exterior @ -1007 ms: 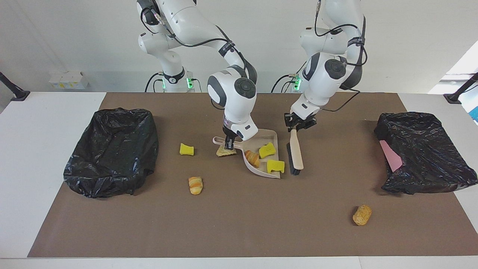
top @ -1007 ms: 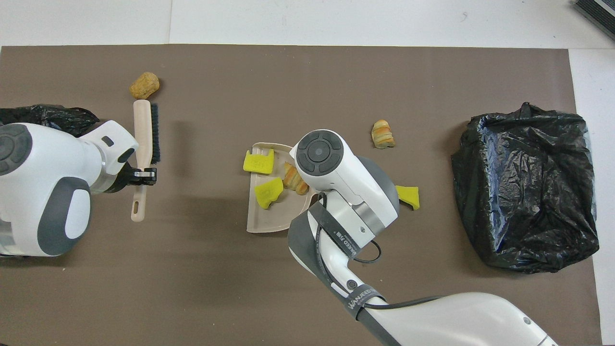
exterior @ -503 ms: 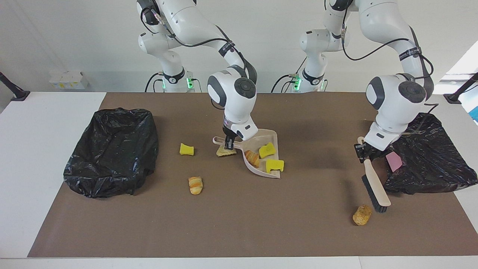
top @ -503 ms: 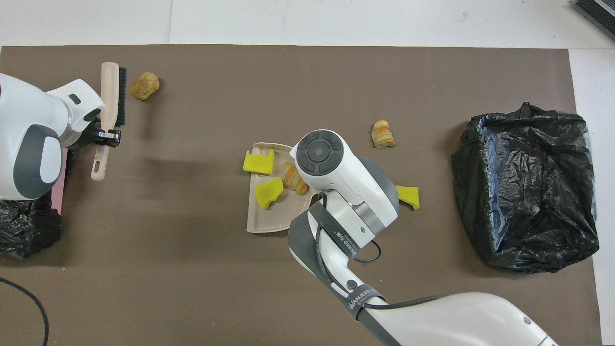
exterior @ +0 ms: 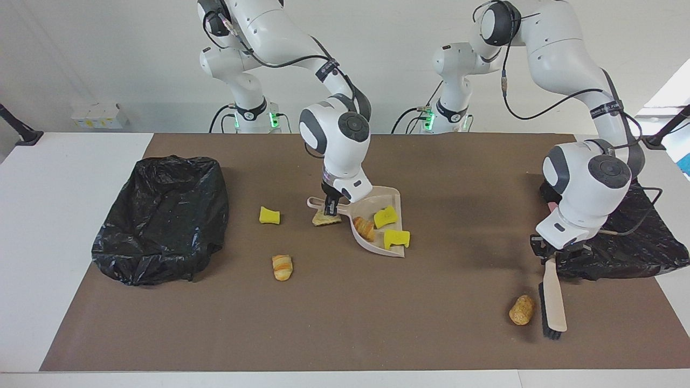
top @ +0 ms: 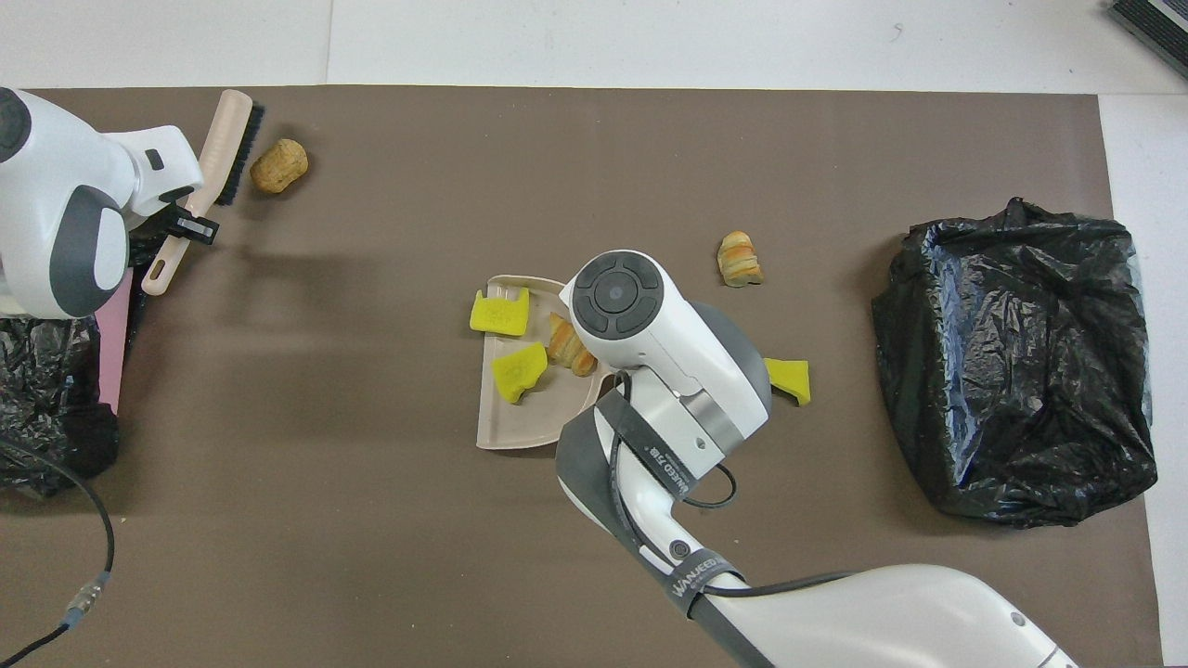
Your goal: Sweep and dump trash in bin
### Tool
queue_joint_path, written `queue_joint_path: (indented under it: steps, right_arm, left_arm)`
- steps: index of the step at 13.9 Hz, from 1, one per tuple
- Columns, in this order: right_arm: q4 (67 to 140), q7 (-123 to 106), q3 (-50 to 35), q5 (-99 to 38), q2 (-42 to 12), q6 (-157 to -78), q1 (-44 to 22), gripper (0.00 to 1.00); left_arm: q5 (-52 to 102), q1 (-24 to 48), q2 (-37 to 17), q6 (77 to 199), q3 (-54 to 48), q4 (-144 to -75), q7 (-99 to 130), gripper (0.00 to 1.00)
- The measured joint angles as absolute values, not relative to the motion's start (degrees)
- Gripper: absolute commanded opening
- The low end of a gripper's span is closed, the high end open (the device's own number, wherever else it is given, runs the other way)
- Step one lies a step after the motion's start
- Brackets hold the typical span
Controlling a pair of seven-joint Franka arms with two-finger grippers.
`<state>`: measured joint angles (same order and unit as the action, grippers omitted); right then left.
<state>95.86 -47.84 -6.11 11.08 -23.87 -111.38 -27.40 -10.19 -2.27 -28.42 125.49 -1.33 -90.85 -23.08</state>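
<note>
Facing view, lower right: left gripper fingers clamp the brush beside a tan lump; a steep stroke could skip it. Centre: right gripper fingers pinch the dustpan.

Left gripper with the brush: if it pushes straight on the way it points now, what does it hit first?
Probably the mat: the left gripper points down, and its brush sits just beside the tan lump.

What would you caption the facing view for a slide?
Left gripper sets brush beside a bread lump; right gripper steadies the dustpan.
</note>
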Motion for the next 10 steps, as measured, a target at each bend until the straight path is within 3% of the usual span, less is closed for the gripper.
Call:
queue_joint_path:
  steps: [6, 10]
  right_arm:
    - [95.86, -47.84, -6.11, 11.08, -23.87, -111.38, -27.4, 0.0]
    - [95.86, -47.84, -6.11, 11.08, -23.87, -111.38, -27.4, 0.0]
  left_arm:
    - [-10.22, -0.56, -28.58, 119.4, -3.28, -91.35, -29.6, 0.0]
    - [-9.22, 2.42, -24.48, 118.49, -4.23, -99.2, -29.63, 0.0]
